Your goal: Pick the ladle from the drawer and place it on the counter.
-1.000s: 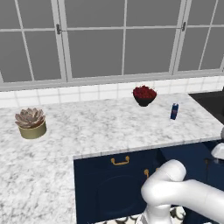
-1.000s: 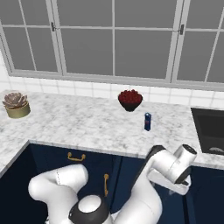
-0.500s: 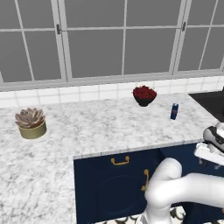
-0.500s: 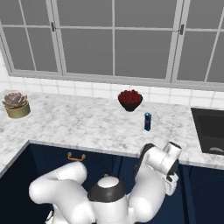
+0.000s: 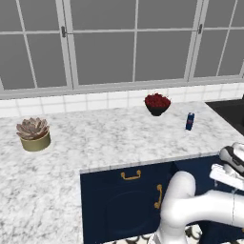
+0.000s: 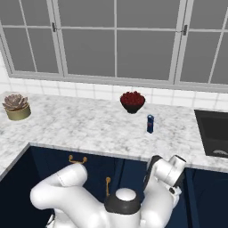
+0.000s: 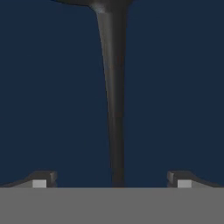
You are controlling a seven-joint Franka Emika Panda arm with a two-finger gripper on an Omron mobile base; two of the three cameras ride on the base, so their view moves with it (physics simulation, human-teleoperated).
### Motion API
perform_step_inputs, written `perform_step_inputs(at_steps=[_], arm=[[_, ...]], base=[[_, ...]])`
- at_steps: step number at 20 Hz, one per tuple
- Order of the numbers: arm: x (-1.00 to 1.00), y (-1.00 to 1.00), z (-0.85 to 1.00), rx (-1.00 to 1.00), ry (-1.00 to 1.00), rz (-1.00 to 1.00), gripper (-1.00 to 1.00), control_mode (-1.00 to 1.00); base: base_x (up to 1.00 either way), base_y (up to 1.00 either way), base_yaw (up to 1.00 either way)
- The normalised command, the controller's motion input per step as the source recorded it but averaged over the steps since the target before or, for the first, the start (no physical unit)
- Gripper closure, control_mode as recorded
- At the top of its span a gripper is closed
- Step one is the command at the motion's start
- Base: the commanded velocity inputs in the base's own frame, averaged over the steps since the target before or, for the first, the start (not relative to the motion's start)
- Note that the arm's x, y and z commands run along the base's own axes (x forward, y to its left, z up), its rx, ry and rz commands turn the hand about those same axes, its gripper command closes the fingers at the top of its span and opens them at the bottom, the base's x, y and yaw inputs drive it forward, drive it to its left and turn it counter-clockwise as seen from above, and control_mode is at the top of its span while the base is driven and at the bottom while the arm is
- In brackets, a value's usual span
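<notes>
While gripper (image 7: 112, 180) gapes, ladle (image 7: 114, 96) lies in drawer (image 7: 43, 87)

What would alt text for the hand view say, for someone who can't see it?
A slim dark ladle handle runs down the middle of the navy drawer floor, lying between the open gripper, whose two fingertips stand wide apart on either side of it.

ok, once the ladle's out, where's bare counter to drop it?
Biggest free patch on the counter lies between the succulent pot and the red bowl, down to the front edge. The near-left corner is bare too. It gets tighter around the bowl and blue can, toward the sink.
</notes>
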Motion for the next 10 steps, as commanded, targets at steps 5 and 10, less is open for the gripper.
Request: perform_step_inputs(at_steps=[5,10], arm=[[0.11,0.03,-0.59,0.00,0.00,-0.01,-1.00,-1.00],[-0.13,0.51,-0.82,-0.01,0.01,0.00,1.00,-1.00]], base=[[0.00,0.00,0.00],[0.00,0.00,0.00]])
